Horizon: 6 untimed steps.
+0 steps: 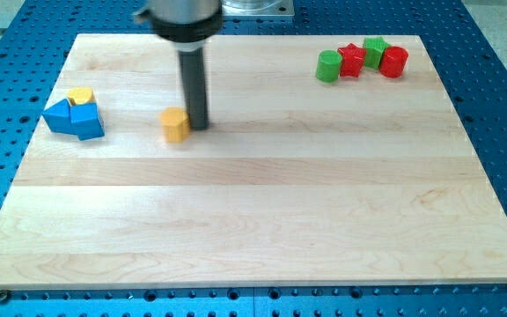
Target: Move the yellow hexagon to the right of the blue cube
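A blue perforated metal bench (500,132) surrounds a pale wooden board (262,211), which fills most of the view. All positions below are given relative to the blue cube (86,121), located near the board's left edge in the upper part of the view.

The dark rod descends from a grey housing at the view's top. My tip (198,125) rests on the board to the right of the blue cube, well apart from it and at about the same height in the view. The arm carries no jaws; it ends in the plain rod only.

The yellow hexagon (175,125) stands to the right of the blue cube, between the cube and my tip, just beside the tip on its left. Whether the two touch cannot be determined.

A blue triangular block (58,114) touches the cube's left side. A yellow block (79,94), shape unclear, sits directly above the cube and touches it.

Far to the right of the cube, near the board's upper right corner, four blocks form a tight row: green cylinder (328,66), red star (351,60), green block (375,50), red cylinder (393,62).
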Each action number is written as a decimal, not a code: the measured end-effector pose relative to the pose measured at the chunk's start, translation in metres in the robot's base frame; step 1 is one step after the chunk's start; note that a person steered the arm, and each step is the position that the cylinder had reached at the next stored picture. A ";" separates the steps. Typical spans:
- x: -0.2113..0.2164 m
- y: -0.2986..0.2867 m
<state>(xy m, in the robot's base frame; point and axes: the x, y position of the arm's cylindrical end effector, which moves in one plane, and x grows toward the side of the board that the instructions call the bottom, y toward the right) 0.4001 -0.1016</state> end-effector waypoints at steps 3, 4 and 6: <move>0.035 -0.086; 0.036 -0.073; 0.036 0.001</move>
